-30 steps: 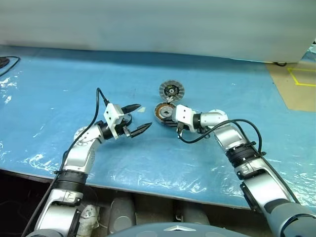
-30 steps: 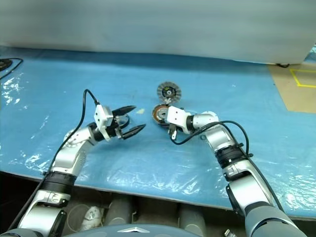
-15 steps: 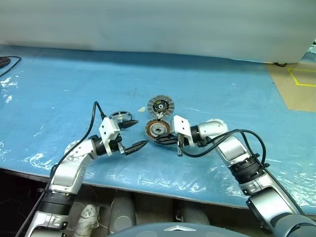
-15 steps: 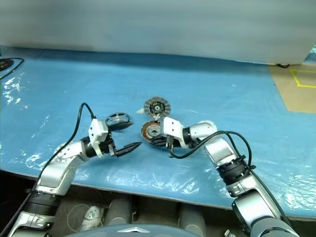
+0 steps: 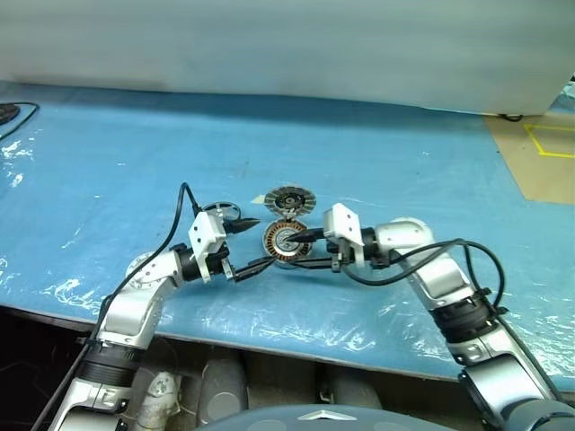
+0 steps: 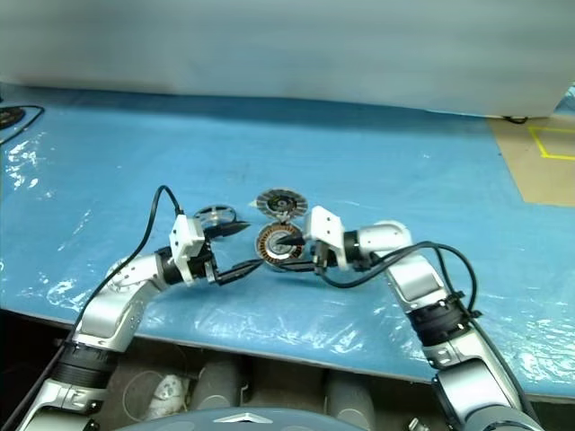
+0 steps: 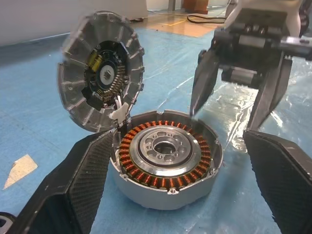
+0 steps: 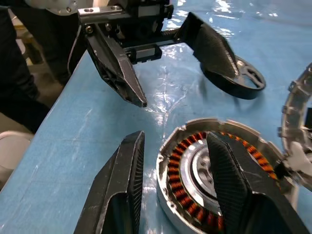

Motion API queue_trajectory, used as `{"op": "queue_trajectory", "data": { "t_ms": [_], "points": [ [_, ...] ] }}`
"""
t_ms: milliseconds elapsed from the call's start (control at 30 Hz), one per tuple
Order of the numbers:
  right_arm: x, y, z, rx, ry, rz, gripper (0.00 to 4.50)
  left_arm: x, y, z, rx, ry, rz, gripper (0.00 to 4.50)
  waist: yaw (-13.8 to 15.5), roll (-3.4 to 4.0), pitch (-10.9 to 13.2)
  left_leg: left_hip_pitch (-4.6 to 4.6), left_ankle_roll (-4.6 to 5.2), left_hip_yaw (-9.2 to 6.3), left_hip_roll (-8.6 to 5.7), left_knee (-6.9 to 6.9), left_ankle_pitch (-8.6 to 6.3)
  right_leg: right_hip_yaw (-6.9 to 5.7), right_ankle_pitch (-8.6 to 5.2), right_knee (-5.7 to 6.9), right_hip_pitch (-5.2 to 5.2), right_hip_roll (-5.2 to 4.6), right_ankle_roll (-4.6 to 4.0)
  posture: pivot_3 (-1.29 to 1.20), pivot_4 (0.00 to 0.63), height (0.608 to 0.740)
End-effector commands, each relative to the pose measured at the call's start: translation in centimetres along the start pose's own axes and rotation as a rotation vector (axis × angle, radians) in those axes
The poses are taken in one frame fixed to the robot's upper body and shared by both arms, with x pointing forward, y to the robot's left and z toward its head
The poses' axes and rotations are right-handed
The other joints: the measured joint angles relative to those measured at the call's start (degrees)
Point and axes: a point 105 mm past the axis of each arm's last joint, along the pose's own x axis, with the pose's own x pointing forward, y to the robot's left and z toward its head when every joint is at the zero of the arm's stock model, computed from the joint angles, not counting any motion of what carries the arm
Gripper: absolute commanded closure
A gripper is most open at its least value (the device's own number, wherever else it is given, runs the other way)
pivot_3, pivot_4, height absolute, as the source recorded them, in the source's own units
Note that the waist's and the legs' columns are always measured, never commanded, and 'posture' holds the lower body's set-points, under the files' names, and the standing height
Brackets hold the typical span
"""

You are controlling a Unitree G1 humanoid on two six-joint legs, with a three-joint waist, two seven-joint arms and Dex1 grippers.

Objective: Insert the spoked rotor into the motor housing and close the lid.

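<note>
The motor housing, a ring lined with copper windings, lies on the blue table with its lid hinged up behind it. My right gripper is open and straddles the housing's near wall: one finger is outside the rim, the other over the windings. My left gripper is open, level and empty, facing the housing from the left. The spoked rotor, black-rimmed, lies flat on the table just behind the left gripper's far finger. In the left wrist view the housing sits between my left fingers.
The table is covered in wrinkled blue plastic sheet, and its front edge runs close below both arms. A black cable lies at the far left. A tan surface with yellow tape borders the table at the right.
My right gripper dragged the housing, with its lid, nearer and to the left, then opened. The left gripper drew back a little. The rotor stayed in place.
</note>
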Motion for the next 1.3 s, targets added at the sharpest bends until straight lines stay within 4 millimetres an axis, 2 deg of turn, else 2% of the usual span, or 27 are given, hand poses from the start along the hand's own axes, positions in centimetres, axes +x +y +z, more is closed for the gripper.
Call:
{"op": "queue_trajectory", "data": {
  "t_ms": [33, 200, 400, 533, 567, 633, 733, 1033, 1300],
  "points": [
    [-2.1, -1.4, 1.5, -0.016, -0.062, -0.128, 2.40, 1.2, -0.2, 0.7, 0.017, -0.035, -0.065, 0.00, 0.0, 0.00, 0.0, 0.06, 0.00, 0.00, -0.03, 0.00, 0.00, 0.03, 0.00, 0.00, 0.04, 0.00, 0.00, 0.00, 0.150, 0.740],
    [-4.5, -2.8, 0.5, 0.028, -0.041, -0.315, 2.40, 2.5, -0.4, 0.4, 0.006, -0.046, -0.126, 0.00, 0.0, 0.00, 0.0, 0.18, 0.00, 0.01, -0.07, -0.02, 0.00, 0.07, 0.00, -0.02, 0.15, 0.00, 0.00, 0.00, 0.150, 0.740],
    [-7.4, -2.9, -1.9, 0.093, 0.031, -0.478, 2.40, 3.1, -1.0, 0.0, -0.011, -0.051, -0.165, 0.00, 0.0, 0.00, 0.0, 0.15, 0.00, 0.01, -0.11, -0.16, 0.00, 0.06, 0.00, -0.18, 0.12, 0.01, 0.01, 0.00, 0.150, 0.740],
    [-9.5, -2.8, -3.7, 0.142, 0.080, -0.564, 2.40, 2.7, -0.9, -0.2, -0.020, -0.043, -0.172, 0.00, 0.1, 0.00, 0.0, 0.19, 0.00, 0.02, -0.11, -0.17, 0.00, 0.06, -0.01, -0.19, 0.16, 0.00, 0.01, 0.00, 0.150, 0.740],
    [-9.8, -2.7, -4.0, 0.149, 0.089, -0.569, 2.04, 2.7, -1.0, -0.2, -0.021, -0.042, -0.173, 0.00, 0.1, 0.00, 0.0, 0.19, 0.00, 0.02, -0.11, -0.17, 0.00, 0.06, -0.01, -0.19, 0.16, -0.01, 0.01, 0.00, 0.150, 0.740],
    [-10.0, -2.2, -4.7, 0.162, 0.117, -0.567, 1.60, 2.5, -0.8, -0.2, -0.022, -0.040, -0.173, 0.00, 0.0, 0.00, 0.0, 0.20, 0.00, 0.01, -0.12, -0.17, 0.00, 0.07, -0.01, -0.20, 0.18, -0.02, 0.02, 0.00, 0.150, 0.740],
    [-10.3, -1.8, -5.5, 0.196, 0.129, -0.574, 0.63, 2.3, -0.7, -0.3, -0.025, -0.041, -0.170, 0.00, 0.0, 0.00, 0.0, 0.21, 0.00, 0.01, -0.12, -0.19, 0.00, 0.06, -0.01, -0.22, 0.19, -0.02, 0.02, 0.00, 0.150, 0.740],
    [-11.5, -1.3, -8.4, 0.223, 0.230, -0.605, 0.63, 2.7, -1.0, -0.4, -0.031, -0.051, -0.165, 0.00, 0.0, 0.01, 0.0, 0.20, 0.00, 0.01, -0.15, -0.24, 0.00, 0.06, -0.01, -0.33, 0.21, -0.04, 0.02, 0.00, 0.150, 0.740],
    [-11.8, -0.7, -9.4, 0.257, 0.243, -0.597, 0.63, 2.4, -0.9, -0.5, -0.033, -0.048, -0.156, 0.00, 0.0, 0.01, 0.0, 0.21, 0.01, 0.01, -0.16, -0.36, 0.00, 0.02, -0.01, -0.48, 0.24, -0.03, 0.02, 0.00, 0.150, 0.740]
  ]
}}
